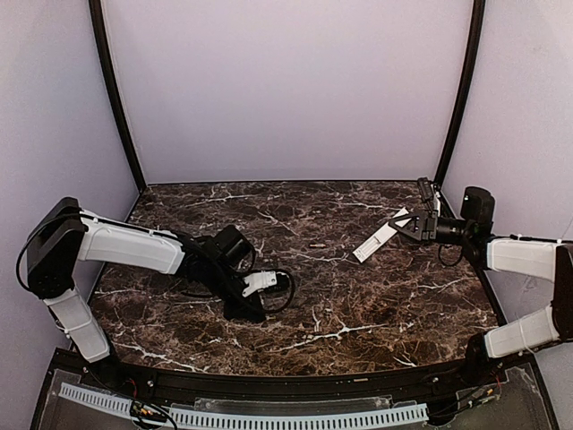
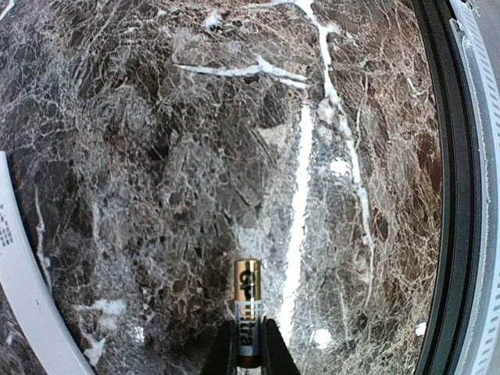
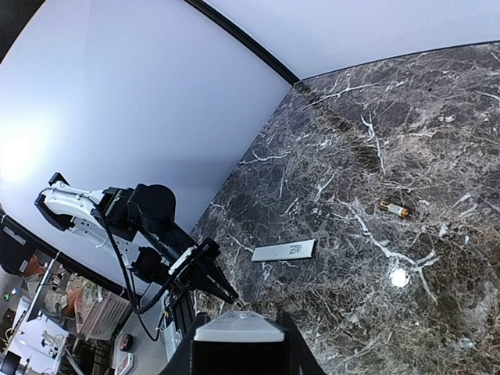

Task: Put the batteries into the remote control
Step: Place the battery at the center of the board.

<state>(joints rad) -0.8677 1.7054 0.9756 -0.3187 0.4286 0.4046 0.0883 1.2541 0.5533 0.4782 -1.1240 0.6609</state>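
The left end effector (image 2: 248,350) is pinching one battery (image 2: 248,301) by its lower end, with the gold tip sticking out past the fingers. It hangs over the worktop (image 1: 376,313) left of centre, nearer the near edge.

The right end effector (image 1: 407,223) is clamped on one end of the remote control (image 1: 374,242). It holds the remote control off the surface by the right edge, towards the far right corner, with the free end slanting down towards the middle. Whether the remote control's compartment holds anything cannot be told.

Two batteries show in all. The second battery (image 1: 316,244) lies loose near the middle, slightly towards the far edge. One flat white strip (image 3: 283,251) lies on the marble close to the left end effector.
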